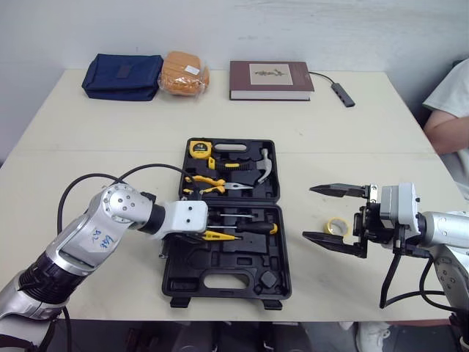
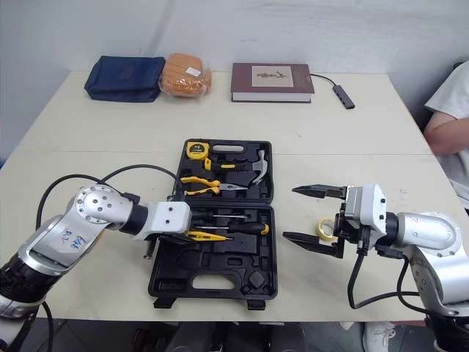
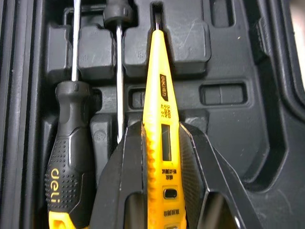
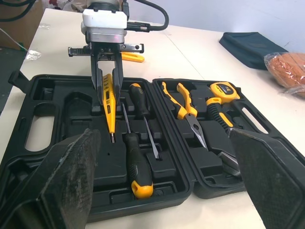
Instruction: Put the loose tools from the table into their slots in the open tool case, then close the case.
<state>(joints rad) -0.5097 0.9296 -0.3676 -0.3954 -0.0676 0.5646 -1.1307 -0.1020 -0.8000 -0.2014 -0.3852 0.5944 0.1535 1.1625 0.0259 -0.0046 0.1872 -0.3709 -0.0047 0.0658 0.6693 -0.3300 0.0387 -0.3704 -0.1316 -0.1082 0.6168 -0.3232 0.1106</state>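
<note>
The black tool case (image 1: 227, 282) lies open at the table's middle. Its far half holds a tape measure (image 1: 200, 149), pliers (image 1: 212, 184) and a hammer (image 1: 262, 168). My left gripper (image 1: 199, 234) is shut on a yellow tester pen (image 3: 162, 119) low over the near half. The pen's tip points into a slot beside two screwdrivers (image 3: 66, 167). Whether the pen rests in the slot I cannot tell. My right gripper (image 1: 308, 213) is open to the right of the case, with a yellow tape roll (image 1: 335, 226) on the table just behind its fingers.
Another yellow tool (image 4: 132, 57) lies on the table beside the case, behind my left gripper. Along the far edge are a navy pouch (image 1: 122, 75), an orange packet (image 1: 184, 72), a book (image 1: 270, 79) and a cabled adapter (image 1: 342, 93). A person's arm (image 1: 451, 117) is at the right.
</note>
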